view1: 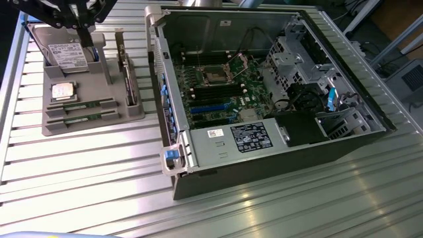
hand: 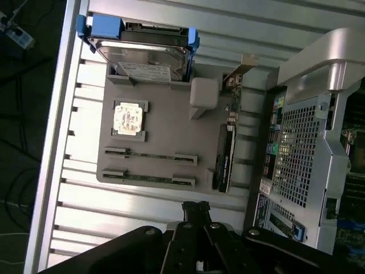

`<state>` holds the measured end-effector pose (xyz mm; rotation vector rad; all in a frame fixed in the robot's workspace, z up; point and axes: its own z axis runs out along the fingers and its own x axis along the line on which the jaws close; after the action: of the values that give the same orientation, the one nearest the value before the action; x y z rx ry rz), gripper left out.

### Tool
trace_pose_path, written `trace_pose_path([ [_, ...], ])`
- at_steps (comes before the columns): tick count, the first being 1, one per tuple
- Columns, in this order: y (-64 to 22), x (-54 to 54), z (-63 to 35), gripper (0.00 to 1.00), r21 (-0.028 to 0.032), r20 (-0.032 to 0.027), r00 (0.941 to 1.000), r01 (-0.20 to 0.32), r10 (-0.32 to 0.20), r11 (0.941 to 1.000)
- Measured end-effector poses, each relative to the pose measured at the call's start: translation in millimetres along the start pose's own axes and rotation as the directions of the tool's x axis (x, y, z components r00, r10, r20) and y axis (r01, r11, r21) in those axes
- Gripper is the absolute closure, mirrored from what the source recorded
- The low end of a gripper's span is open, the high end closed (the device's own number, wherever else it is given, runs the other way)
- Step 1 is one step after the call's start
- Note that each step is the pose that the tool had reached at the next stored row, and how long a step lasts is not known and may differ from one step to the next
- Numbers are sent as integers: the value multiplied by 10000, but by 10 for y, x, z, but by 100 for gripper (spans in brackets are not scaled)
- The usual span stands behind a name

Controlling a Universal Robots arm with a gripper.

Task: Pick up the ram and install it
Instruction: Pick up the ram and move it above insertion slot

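The work stands at the reach for the ram (hand: 151, 155), which stands on its long edge in a slot of the grey tray (hand: 171, 125) on the slatted metal bench (view1: 99, 173), with a second stick (hand: 149, 178) just beside it and parallel. On the same tray are a processor chip (hand: 130, 119), a hard drive (hand: 142, 54) with blue rails at the far end, and a dark expansion card (hand: 228, 148) standing along 1 edge. The open computer case (view1: 278, 168) sits next to the tray on the exterior view's right. To do this pick well, I judge the fingers must first part wide enough for the stick's thin edge. They should then line up across its narrow width near the middle of its length and come straight down, so they neither nudge the second stick nor brush the chip. A level, centred grip should let the board lift out of its end clips without tilting or binding. The hand (hand: 197, 208) has its fingers together and holds nothing. It hangs well above the tray, touching no part. The exterior view shows it high at the tray's end of the bench (view1: 84, 37), though exactly which part it is over is hard to judge.
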<state>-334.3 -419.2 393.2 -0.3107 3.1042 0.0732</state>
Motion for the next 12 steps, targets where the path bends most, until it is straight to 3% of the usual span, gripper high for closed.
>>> trace_pose_path([
  [4, 0, 0, 0, 90, -23, -37, 9963, 855, -856, 9963],
  [7, 0, 0, 0, 90, -41, -62, 9895, 1443, -1443, 9895],
  [12, 0, 0, 0, 90, -81, -106, 9662, 2573, -2574, 9663],
])
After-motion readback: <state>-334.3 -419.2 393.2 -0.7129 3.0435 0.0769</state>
